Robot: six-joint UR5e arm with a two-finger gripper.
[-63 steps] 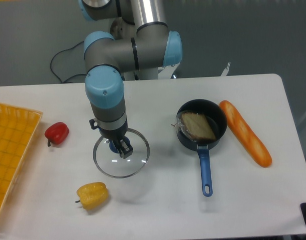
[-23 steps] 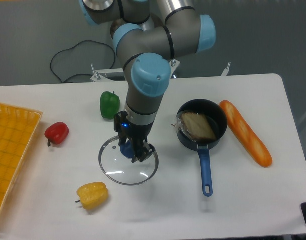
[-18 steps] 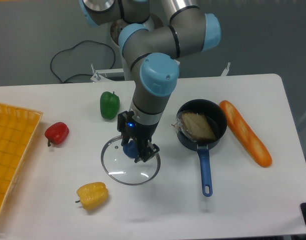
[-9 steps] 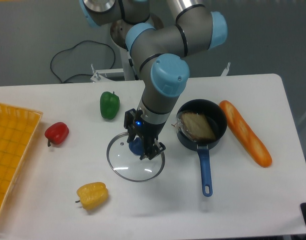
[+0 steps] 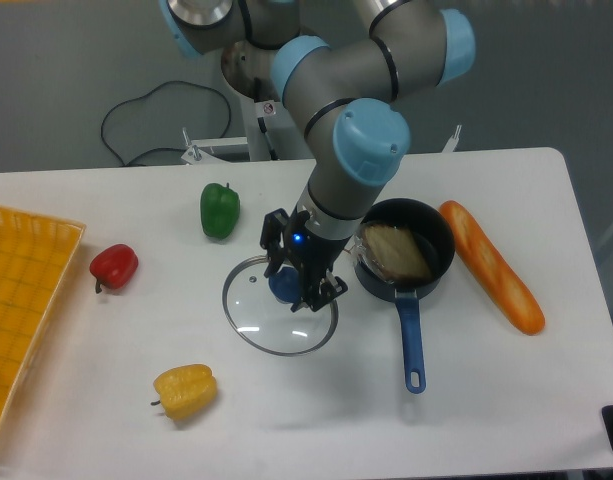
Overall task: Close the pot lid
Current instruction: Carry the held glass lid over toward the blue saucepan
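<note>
White tabletop (image 5: 506, 400) against a grey backdrop carries everything, and the lid (image 5: 279, 320) hangs tilted left of the pot, its right edge close to the pot's rim. Its blue centre knob sits between the fingers of the gripper (image 5: 289, 285), which are clenched on it from above. The pot (image 5: 404, 250) stands to the right, open, with a flat brownish piece of food inside and its long blue handle pointing toward the near edge. Just right of the pot lies a long orange bread loaf (image 5: 491, 265) at a slant. Behind the lid, slightly to its left, stands a green pepper (image 5: 219, 209); a red pepper (image 5: 113, 266) lies further left, a yellow pepper (image 5: 184, 390) nearer, and a yellow basket (image 5: 26, 300) at the left edge
</note>
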